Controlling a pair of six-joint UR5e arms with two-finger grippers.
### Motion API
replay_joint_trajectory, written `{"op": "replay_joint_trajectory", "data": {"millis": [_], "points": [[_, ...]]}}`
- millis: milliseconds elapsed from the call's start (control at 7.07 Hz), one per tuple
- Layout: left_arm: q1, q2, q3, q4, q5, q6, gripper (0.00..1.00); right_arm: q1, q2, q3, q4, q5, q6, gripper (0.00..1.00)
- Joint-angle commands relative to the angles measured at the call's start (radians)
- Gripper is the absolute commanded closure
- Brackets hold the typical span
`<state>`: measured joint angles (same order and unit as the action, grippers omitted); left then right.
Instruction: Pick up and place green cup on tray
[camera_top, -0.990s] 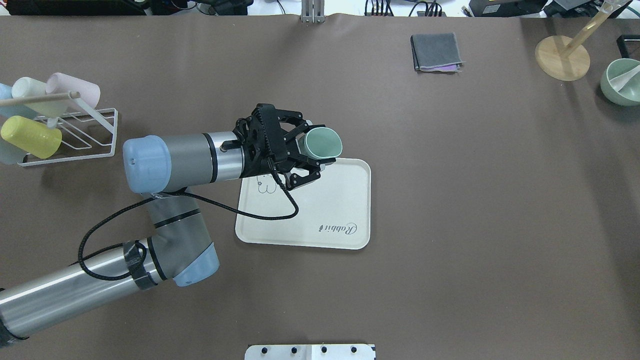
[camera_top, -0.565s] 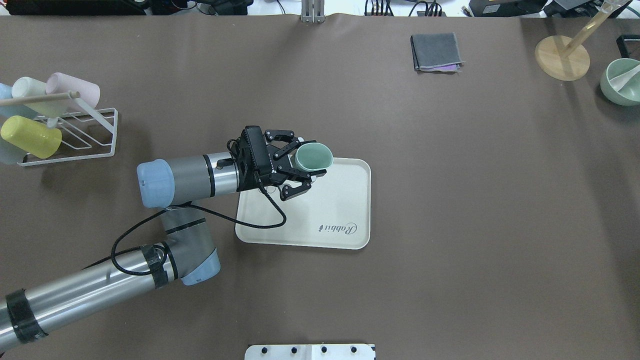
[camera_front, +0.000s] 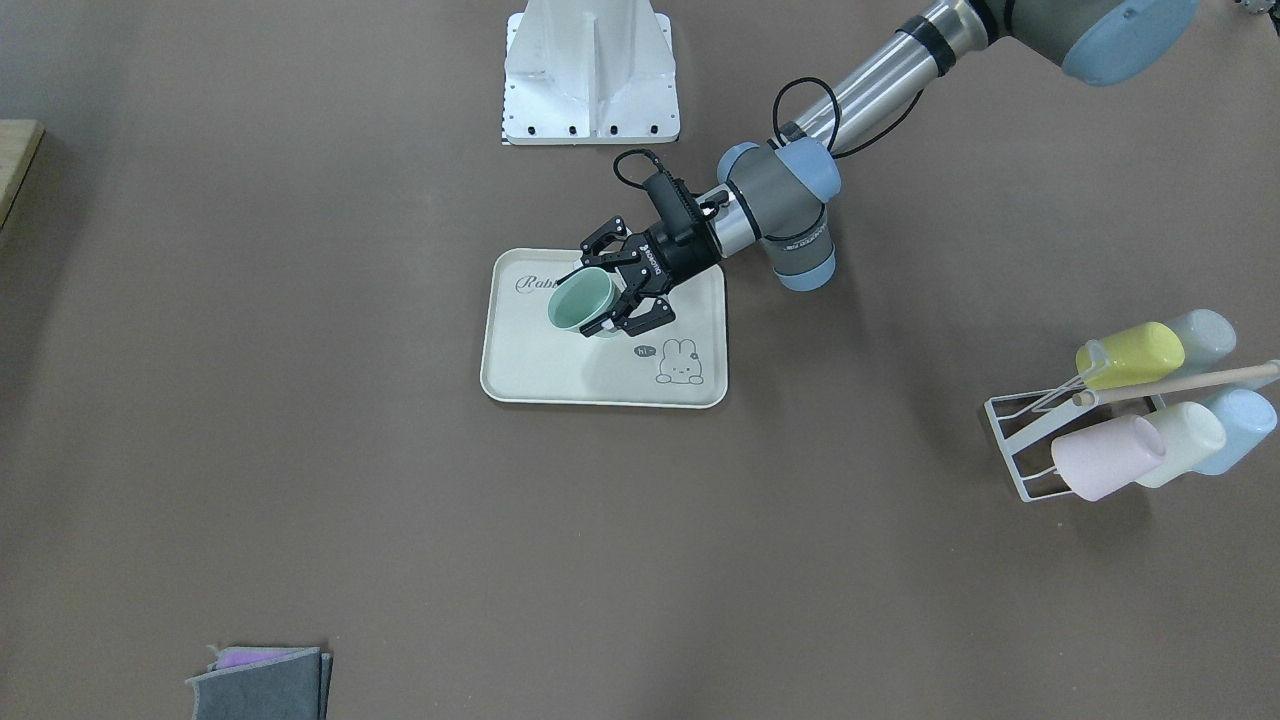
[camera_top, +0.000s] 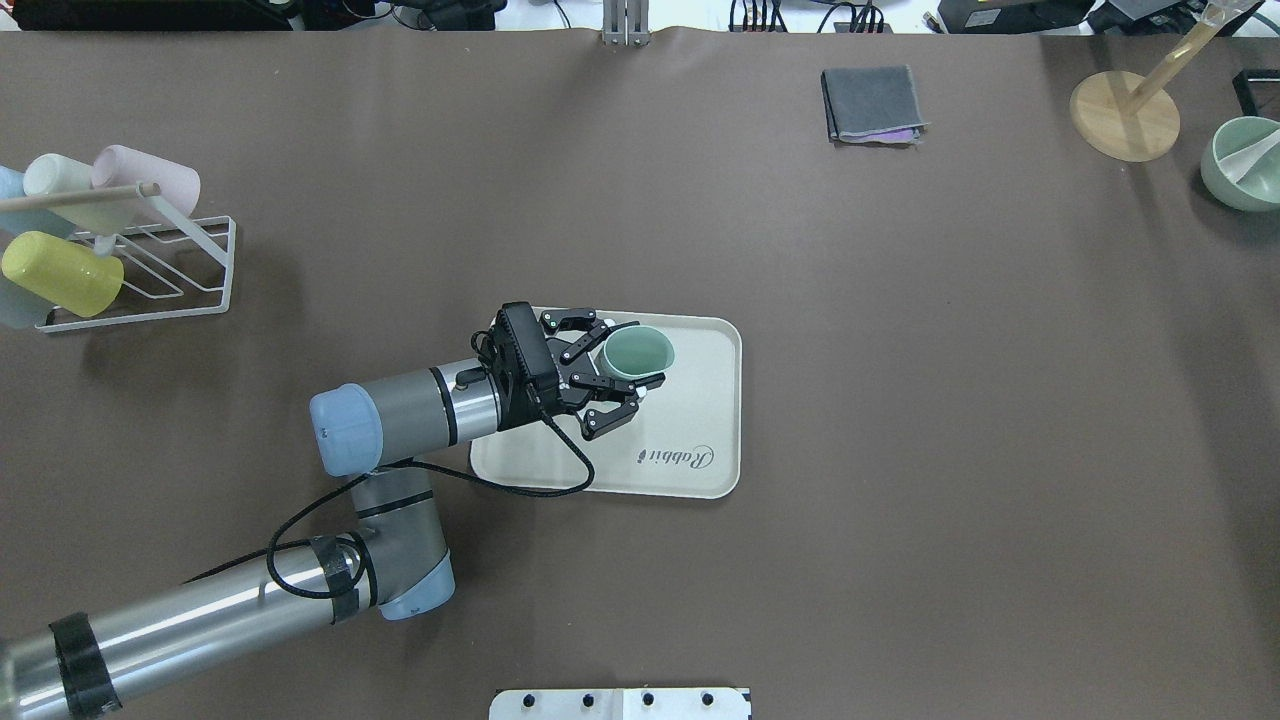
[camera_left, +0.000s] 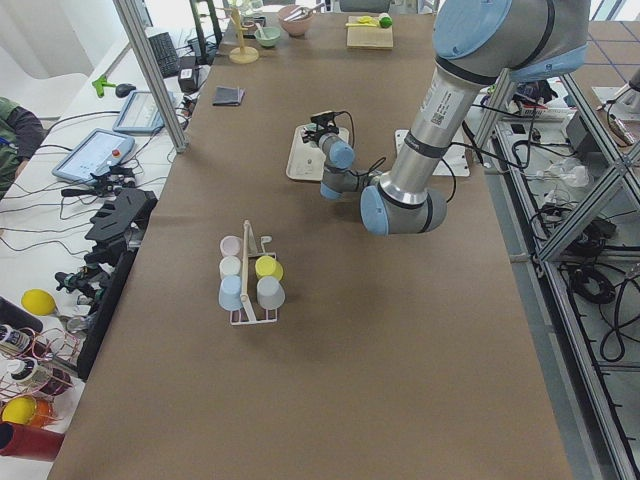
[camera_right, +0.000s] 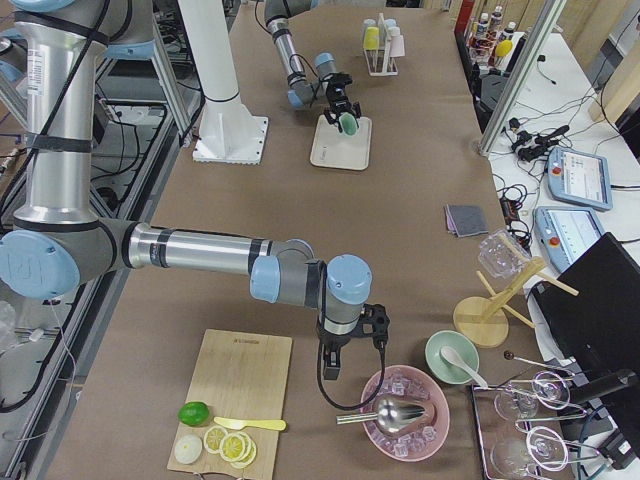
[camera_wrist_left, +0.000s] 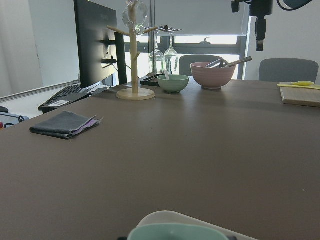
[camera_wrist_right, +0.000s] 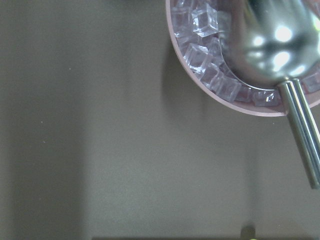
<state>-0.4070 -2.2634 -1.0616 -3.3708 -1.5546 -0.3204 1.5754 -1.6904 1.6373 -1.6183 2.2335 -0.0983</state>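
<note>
My left gripper (camera_top: 622, 364) is shut on the pale mint-green cup (camera_top: 637, 352). It holds the cup tilted, mouth facing up and away from the wrist, low over the middle of the cream tray (camera_top: 695, 400). The front view shows the cup (camera_front: 580, 300) over the tray (camera_front: 560, 375) near the "Rabbit" lettering. I cannot tell whether the cup touches the tray. The cup's rim (camera_wrist_left: 175, 233) fills the bottom edge of the left wrist view. My right gripper (camera_right: 372, 325) shows only in the right side view, above a pink bowl; it is open.
A white rack (camera_top: 150, 275) with several pastel cups stands at the far left. A folded grey cloth (camera_top: 870, 103), a wooden stand (camera_top: 1125, 115) and a green bowl (camera_top: 1240, 165) sit at the back right. The pink bowl of ice (camera_wrist_right: 225, 65) holds a metal scoop.
My left arm has lowered the cup, so it now hangs low over the tray's inside.
</note>
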Motion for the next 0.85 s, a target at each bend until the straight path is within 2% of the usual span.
{"op": "replay_joint_trajectory", "data": {"millis": [0,424,707], "points": [[0.013,-0.005,0.008,0.004,0.011,-0.005,0.62,0.0,0.0,-0.005,0.0,0.0,0.003,0.0],[0.017,-0.005,0.008,0.024,0.024,-0.006,0.61,0.0,0.001,-0.005,0.0,-0.003,0.005,0.0],[0.017,-0.007,0.008,0.025,0.069,-0.006,0.6,0.0,0.003,-0.013,0.0,-0.003,0.005,0.0]]}}
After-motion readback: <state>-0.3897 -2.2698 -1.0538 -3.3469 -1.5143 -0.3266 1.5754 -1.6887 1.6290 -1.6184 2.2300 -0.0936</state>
